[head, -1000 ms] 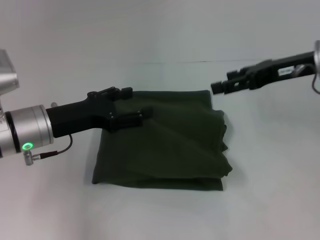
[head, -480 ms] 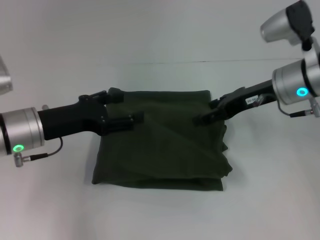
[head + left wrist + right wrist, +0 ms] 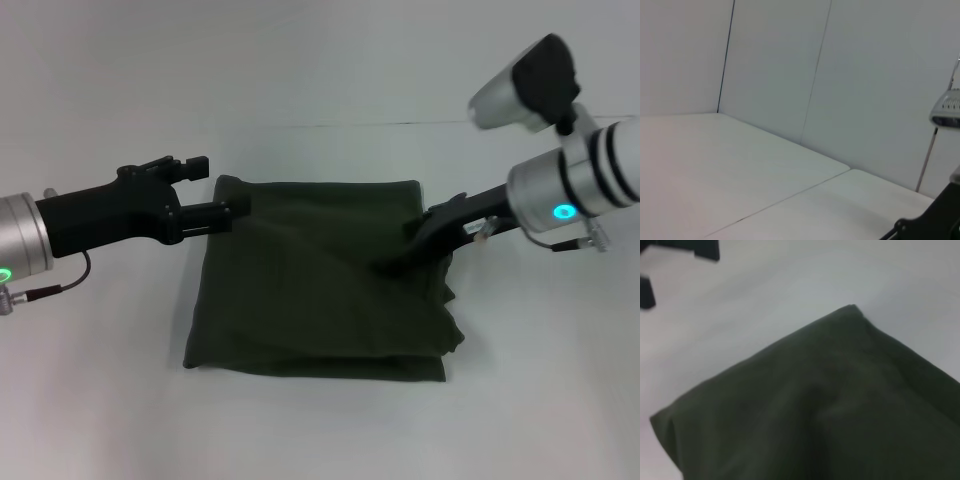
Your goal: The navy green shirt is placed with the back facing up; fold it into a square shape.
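1. Your shirt (image 3: 320, 290) lies on the white bench (image 3: 320, 90), centre of the head view, folded into a rough square. Near edge and far edge run about straight; the robot's-right side is bunched, with layered folds showing.
2. A diagonal crease runs across the top layer, from the far left corner toward the near right.
3. Left claw (image 3: 215, 190): just beside the shirt's far left corner, arm reaching in from the left. Fingers stand apart, one above the other, with nothing between them. Whether the lower finger touches the cloth, you cannot tell.
4. Right claw (image 3: 395, 265): angled down over the shirt's right half, tip at or just on the fabric. Its finger state cannot be told from these views.
5. Right wrist view: the shirt (image 3: 830, 410) fills most of the picture, one folded corner pointing at bare bench (image 3: 815, 275).
6. Left wrist view: bench (image 3: 715, 165) and wall (image 3: 790, 60) show, with part of the right arm at the right edge.
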Available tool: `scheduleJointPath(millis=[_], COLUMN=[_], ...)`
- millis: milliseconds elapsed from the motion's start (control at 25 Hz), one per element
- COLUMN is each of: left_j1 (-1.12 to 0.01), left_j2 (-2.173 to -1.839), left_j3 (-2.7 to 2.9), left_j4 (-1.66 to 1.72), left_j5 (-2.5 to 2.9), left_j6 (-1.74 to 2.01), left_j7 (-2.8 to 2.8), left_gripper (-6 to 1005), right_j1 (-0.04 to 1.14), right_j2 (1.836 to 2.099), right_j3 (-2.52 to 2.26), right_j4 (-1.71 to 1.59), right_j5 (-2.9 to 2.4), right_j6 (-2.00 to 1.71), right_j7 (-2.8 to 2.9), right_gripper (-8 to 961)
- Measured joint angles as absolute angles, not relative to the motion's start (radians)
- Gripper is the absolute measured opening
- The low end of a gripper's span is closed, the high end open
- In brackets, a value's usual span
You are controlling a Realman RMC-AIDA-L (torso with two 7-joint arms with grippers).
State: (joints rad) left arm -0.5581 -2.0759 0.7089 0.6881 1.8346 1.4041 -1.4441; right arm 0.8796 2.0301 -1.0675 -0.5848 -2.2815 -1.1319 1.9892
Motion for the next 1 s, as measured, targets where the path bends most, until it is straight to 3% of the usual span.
scheduleJointPath(millis=[200,320,840,1000], left_j1=[-0.566,-0.570,-0.578,-0.578], left_j2=[-2.076,-2.076,-2.067,-2.062], left_j3=[0.715,0.716,0.706,0.680], left_j4=[0.692,0.692,0.693,0.693], left_j5=[1.835,1.836,1.836,1.838], left_j6=[1.404,1.404,1.394,1.393], left_j7=[-1.445,-1.445,-1.444,-1.445], left_gripper=[911,911,910,910], right_j1=[0.882,0.887,0.890,0.880], right_j2=[2.071,2.083,2.086,2.077], right_j3=[-1.110,-1.114,-1.111,-1.103], right_j4=[-0.592,-0.594,-0.609,-0.653], right_j5=[-2.350,-2.383,-2.378,-2.325], right_j6=[-1.013,-0.963,-0.789,-0.914], right_j7=[1.970,1.968,1.972,1.940], right_gripper=[915,915,915,915])
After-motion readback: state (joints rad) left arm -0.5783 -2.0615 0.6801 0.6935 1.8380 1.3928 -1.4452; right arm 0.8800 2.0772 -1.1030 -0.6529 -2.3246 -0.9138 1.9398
